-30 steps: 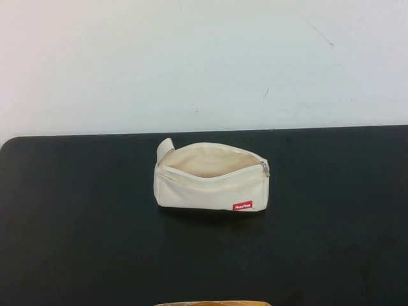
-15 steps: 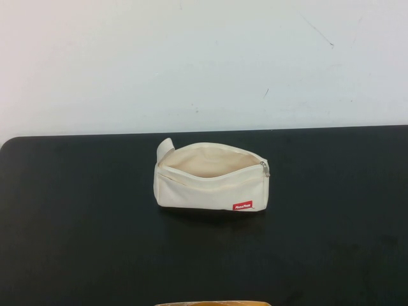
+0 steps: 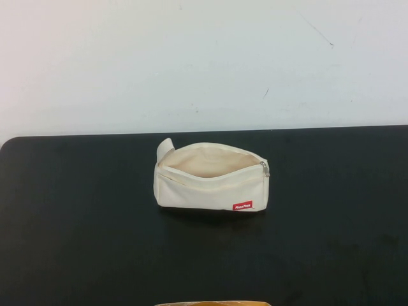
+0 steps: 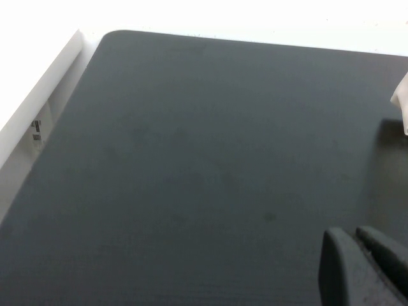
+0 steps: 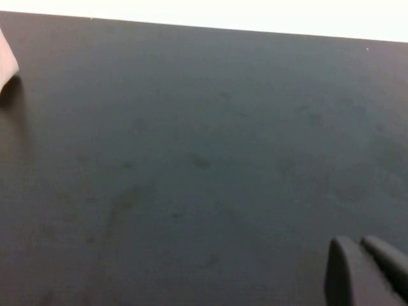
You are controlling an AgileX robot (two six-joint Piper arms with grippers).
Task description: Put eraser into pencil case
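The pencil case (image 3: 210,182) is a cream-white zip pouch with a small red label (image 3: 242,206). It lies at the middle of the black table (image 3: 76,242) with its zip open and its mouth gaping upward. Its inside shows only pale lining. The eraser is not in view. Neither gripper shows in the high view. In the left wrist view my left gripper (image 4: 354,237) is shut and empty above bare table, with an edge of the pouch (image 4: 401,105) off to one side. In the right wrist view my right gripper (image 5: 358,245) is shut and empty, with a corner of the pouch (image 5: 6,60) far off.
A white wall (image 3: 204,64) rises behind the table's far edge. The table's rounded left corner (image 3: 13,143) is in view. A thin tan-yellow strip (image 3: 210,303) shows at the near edge of the high view; I cannot tell what it is.
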